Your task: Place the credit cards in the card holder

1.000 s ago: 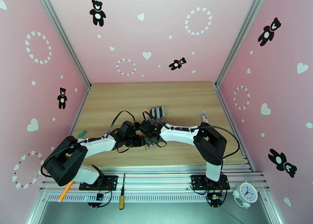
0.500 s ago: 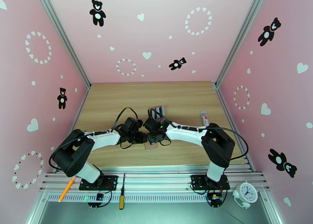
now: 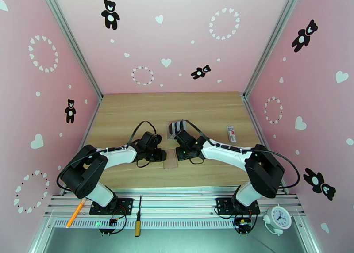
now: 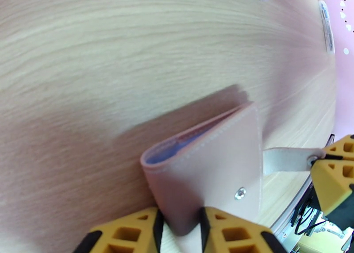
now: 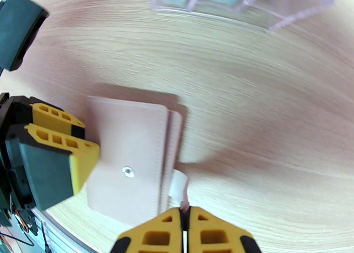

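Pink walls printed with black bears and white hearts closed in a pale wooden table (image 3: pixel 128 112). Near its middle the wallet (image 3: pixel 170 159) lay on the wood, tan-pink and folded over, directly between the two grippers.

The left gripper (image 4: pixel 181 225) was clamped on one edge of the wallet. Its yellow fingers (image 4: pixel 128 234) sat one on each face, and the leather filled the narrow gap between them. At the open edge of the fold a strip of bluish sleeve (image 4: pixel 175 148) showed under the cover.

The right gripper (image 5: pixel 186 220) was squeezed almost fully together. It pinched the end of the wallet's pale tab (image 5: pixel 179 188), which stuck out on the side away from the left gripper. The tab was thin enough that the two fingers nearly touched. The metal snap (image 5: pixel 128 172) on the cover was bare, with the tab unfastened from it.

Beyond the wallet and apart from it stood a clear rack (image 5: pixel 283 15). Dark cards (image 3: pixel 176 127) with white patches stood upright in it, untouched by either gripper.

A small white strip (image 3: pixel 231 133) lay well to the right on the table.
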